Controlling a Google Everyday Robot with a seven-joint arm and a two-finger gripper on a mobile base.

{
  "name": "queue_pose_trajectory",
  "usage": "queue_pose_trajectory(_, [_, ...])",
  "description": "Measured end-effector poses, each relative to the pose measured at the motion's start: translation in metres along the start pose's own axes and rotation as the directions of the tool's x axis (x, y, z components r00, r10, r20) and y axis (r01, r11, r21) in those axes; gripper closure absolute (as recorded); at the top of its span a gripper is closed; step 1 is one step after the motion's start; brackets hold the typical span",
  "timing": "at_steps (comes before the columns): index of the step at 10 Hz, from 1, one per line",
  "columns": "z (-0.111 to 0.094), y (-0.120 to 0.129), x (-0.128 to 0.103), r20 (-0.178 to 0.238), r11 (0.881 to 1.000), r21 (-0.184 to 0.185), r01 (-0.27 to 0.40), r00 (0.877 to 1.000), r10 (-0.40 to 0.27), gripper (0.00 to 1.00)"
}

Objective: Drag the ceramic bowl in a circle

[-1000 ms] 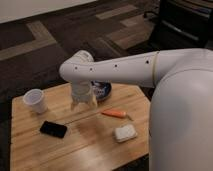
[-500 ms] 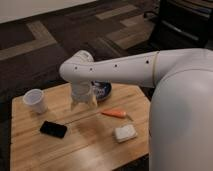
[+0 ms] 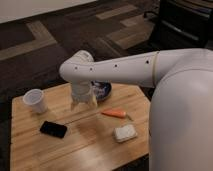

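- Dark-blue ceramic bowl sits just beside the claw, partly hidden behind it.
- The claw hangs spread and does not pinch the rim.
- Nothing has moved over the last second, so the circle seems stalled.

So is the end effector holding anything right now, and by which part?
No, it is holding nothing. The end effector hangs open in front of the left part of the ceramic bowl in the camera view, not touching it.

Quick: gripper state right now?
Gripper: well above the table beside the bowl, on its left in the camera view; part open, holding nothing.
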Motion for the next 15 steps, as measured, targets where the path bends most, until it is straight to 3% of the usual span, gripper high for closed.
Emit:
queue_pose_trajectory(4, [0.001, -0.019, -0.008, 0.014, 0.999, 0.034, -0.010, 1.000, 0.010, 0.35])
queue_pose_trajectory(10, [0.013, -0.047, -0.052, 0.033, 0.998, 0.034, 0.051, 0.998, -0.052, 0.35])
queue_pose_trajectory(12, [0.017, -0.046, -0.066, 0.018, 0.996, 0.046, 0.082, 0.996, -0.083, 0.35])
queue_pose_trajectory(15, [0.023, -0.020, -0.089, -0.017, 0.981, 0.076, 0.181, 0.983, -0.181, 0.35])
